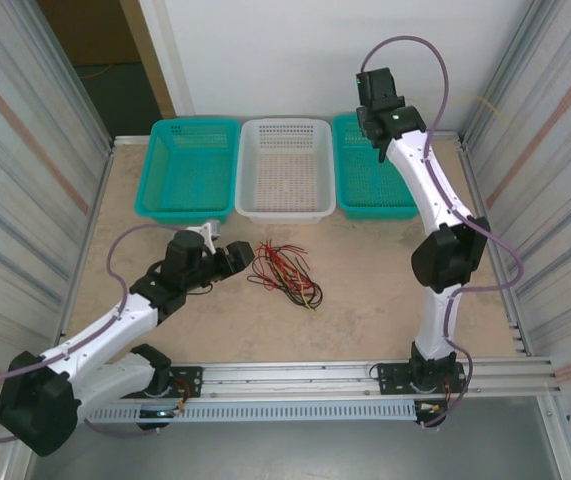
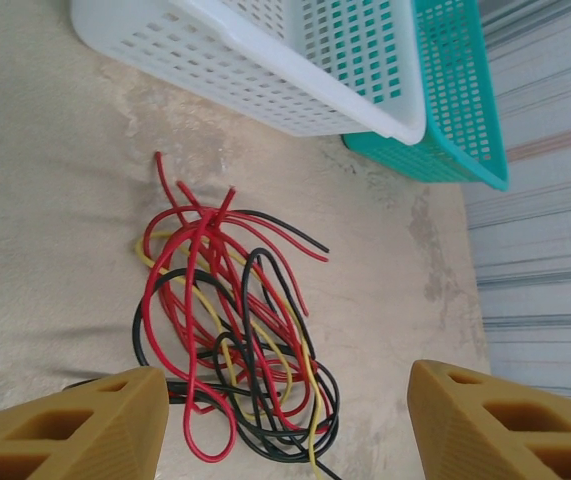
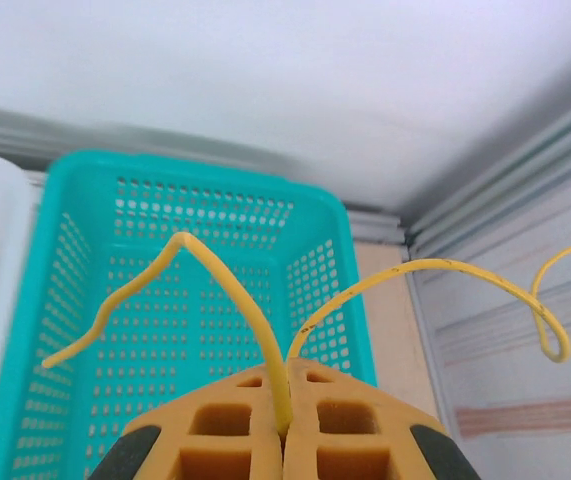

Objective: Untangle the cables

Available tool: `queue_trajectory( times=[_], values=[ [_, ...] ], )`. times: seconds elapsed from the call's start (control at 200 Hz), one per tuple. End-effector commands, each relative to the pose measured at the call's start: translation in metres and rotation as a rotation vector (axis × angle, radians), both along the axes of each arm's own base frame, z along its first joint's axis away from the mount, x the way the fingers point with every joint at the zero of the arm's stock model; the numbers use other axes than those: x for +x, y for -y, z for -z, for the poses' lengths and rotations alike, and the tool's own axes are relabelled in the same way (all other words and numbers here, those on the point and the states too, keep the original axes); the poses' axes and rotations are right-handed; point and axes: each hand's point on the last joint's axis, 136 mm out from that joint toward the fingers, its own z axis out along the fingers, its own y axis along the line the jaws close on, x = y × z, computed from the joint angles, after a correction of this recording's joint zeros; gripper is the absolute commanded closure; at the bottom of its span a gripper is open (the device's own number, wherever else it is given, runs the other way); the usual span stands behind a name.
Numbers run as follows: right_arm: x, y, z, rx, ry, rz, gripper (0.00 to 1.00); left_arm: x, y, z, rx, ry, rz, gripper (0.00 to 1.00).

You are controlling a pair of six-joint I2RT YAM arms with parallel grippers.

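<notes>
A tangle of red, black and pale yellow cables (image 1: 285,272) lies mid-table, in front of the white basket (image 1: 285,168). My left gripper (image 1: 238,258) sits just left of the pile, open. In the left wrist view its two fingers (image 2: 65,430) stand wide apart, with the near end of the cables (image 2: 230,330) between them and untouched. My right gripper (image 3: 287,378) is raised above the right teal basket (image 3: 165,300) and is shut on one pale yellow cable (image 3: 235,290). That cable's two ends curl up and out to either side.
Three baskets stand in a row at the back: teal (image 1: 190,165), white, teal (image 1: 370,170). Corrugated metal walls (image 1: 35,150) close both sides. An aluminium rail (image 1: 305,375) runs along the near edge. Bare tabletop (image 1: 365,280) lies right of the pile.
</notes>
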Motion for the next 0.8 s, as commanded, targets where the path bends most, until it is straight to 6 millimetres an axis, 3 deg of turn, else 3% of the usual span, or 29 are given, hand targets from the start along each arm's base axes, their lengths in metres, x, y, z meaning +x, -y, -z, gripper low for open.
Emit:
queue_trajectory(
  times=[0.0, 0.281, 0.401, 0.566, 0.636, 0.796],
  values=[
    [-0.011, 0.001, 0.026, -0.134, -0.118, -0.03, 1.0, -0.004, 0.002, -0.006, -0.026, 0.036, 0.028, 0.35],
    [-0.028, -0.021, 0.103, -0.141, -0.356, -0.118, 1.0, -0.008, -0.005, -0.01, -0.014, 0.056, 0.015, 0.35],
    [-0.043, -0.019, 0.137, -0.233, -0.463, -0.119, 1.0, -0.006, -0.005, -0.009, -0.014, 0.055, 0.008, 0.35],
    [-0.06, -0.015, 0.15, -0.303, -0.525, -0.138, 1.0, -0.003, -0.001, -0.011, -0.019, 0.051, 0.015, 0.36],
    [-0.074, -0.015, 0.168, -0.386, -0.596, -0.183, 1.0, -0.002, 0.0, -0.009, -0.017, 0.045, 0.022, 0.36],
    [-0.082, -0.021, 0.177, -0.486, -0.621, -0.218, 1.0, 0.0, 0.002, -0.007, -0.019, 0.04, 0.02, 0.36]
  ],
)
